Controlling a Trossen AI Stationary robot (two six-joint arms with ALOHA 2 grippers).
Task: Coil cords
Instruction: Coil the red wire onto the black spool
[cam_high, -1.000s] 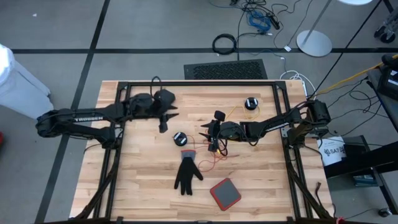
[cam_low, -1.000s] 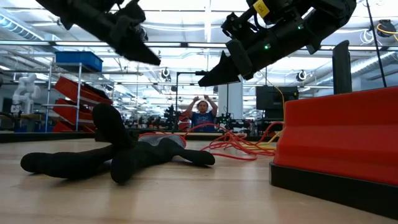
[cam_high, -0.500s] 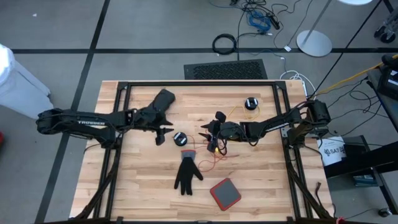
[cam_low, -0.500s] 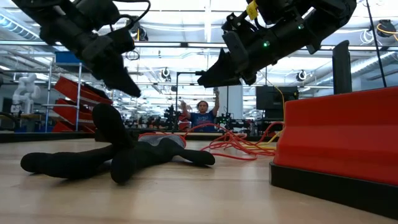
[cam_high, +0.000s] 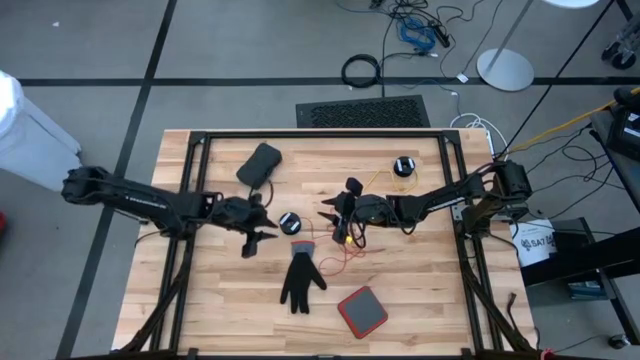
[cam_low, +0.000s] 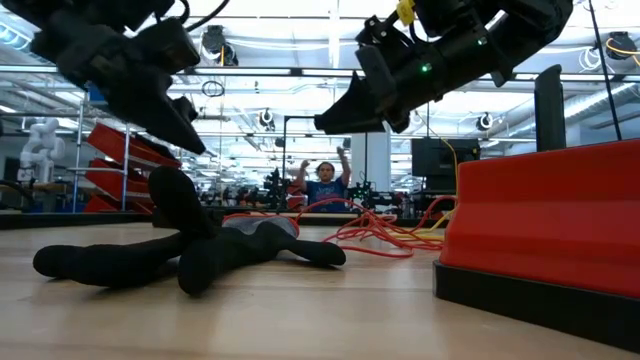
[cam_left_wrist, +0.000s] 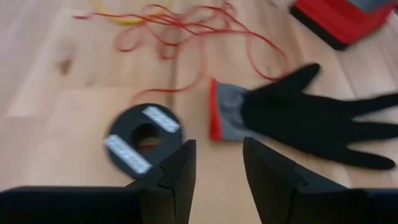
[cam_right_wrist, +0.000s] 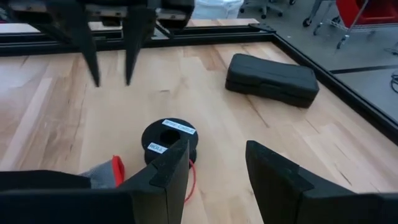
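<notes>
The cords lie loose on the wood as a tangle of thin red and yellow wire. One black puck lies flat mid-table, and a second puck lies flat at the far right. My left gripper hangs open above the table, just left of the mid-table puck. My right gripper hangs open above the tangle, right of that puck. Nothing is between either pair of fingers.
A black glove with a red cuff lies flat near the front, with a red pad beside it. A black case lies at the far left. A black frame edges the table.
My left gripper has swung from above the black case toward the table's near edge and come down, ending beside the mid-table puck. The case stays where it was. My left gripper's fingers keep the same gap.
</notes>
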